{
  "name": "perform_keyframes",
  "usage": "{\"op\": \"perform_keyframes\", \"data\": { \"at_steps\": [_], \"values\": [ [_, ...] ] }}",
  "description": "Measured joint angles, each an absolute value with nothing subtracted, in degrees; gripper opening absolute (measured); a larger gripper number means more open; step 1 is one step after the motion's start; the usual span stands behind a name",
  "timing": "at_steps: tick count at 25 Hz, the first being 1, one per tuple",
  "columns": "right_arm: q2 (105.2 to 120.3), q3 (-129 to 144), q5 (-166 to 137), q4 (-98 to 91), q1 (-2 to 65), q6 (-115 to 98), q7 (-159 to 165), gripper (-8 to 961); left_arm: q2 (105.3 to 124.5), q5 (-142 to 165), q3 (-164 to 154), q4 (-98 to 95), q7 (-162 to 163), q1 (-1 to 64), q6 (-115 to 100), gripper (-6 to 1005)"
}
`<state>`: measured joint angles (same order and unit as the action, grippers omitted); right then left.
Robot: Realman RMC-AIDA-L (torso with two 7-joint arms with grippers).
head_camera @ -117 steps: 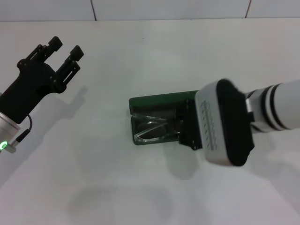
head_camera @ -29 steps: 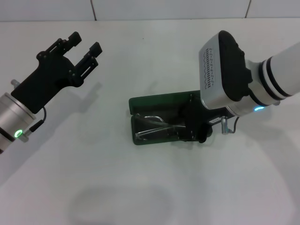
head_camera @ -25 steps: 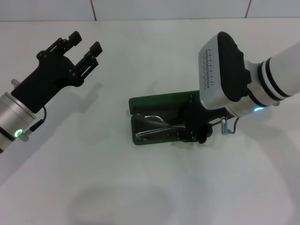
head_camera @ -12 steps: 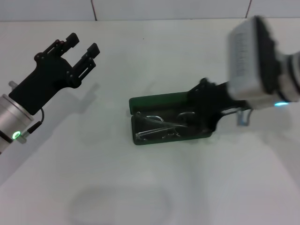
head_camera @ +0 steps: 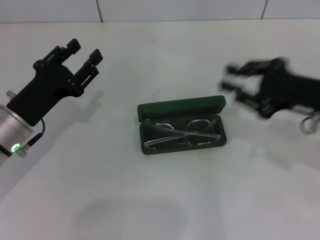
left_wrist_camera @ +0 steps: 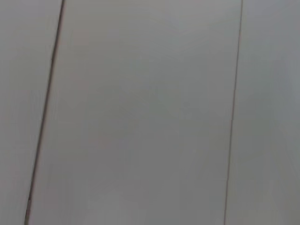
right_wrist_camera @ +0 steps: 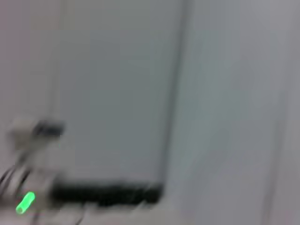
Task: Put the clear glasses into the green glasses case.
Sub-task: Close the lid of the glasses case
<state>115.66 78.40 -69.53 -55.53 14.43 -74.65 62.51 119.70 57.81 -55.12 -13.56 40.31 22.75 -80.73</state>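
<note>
Green glasses case [head_camera: 181,106] sits open mid-table [head_camera: 150,200], lid hinged up on the far side. Clear glasses [head_camera: 181,135] lie inside the tray, arms folded and crossed over the lens, nothing touching them. Right gripper [head_camera: 235,90] is just right of the case, off it, motion-blurred; fingers look spread and empty. Left gripper [head_camera: 81,54] hangs farther back on the left, well apart from the case, 2 fingers parted, holding nothing. Left wrist view shows only pale panelled surface; right wrist view also shows the blurred left gripper.
</note>
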Motion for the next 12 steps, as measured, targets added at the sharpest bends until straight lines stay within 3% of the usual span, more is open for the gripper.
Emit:
{"op": "perform_keyframes", "data": {
  "at_steps": [8,12],
  "values": [
    [115.98,59.15,-51.98,-19.61,20.97,-89.63,42.22,378,119.70,58.31,-61.50,-12.71,46.37,26.77,-76.80,607],
    [116.04,58.25,-47.24,-15.60,20.97,-90.23,38.58,519,119.55,58.54,-68.21,-13.03,52.69,31.48,-69.36,608]
  ]
}}
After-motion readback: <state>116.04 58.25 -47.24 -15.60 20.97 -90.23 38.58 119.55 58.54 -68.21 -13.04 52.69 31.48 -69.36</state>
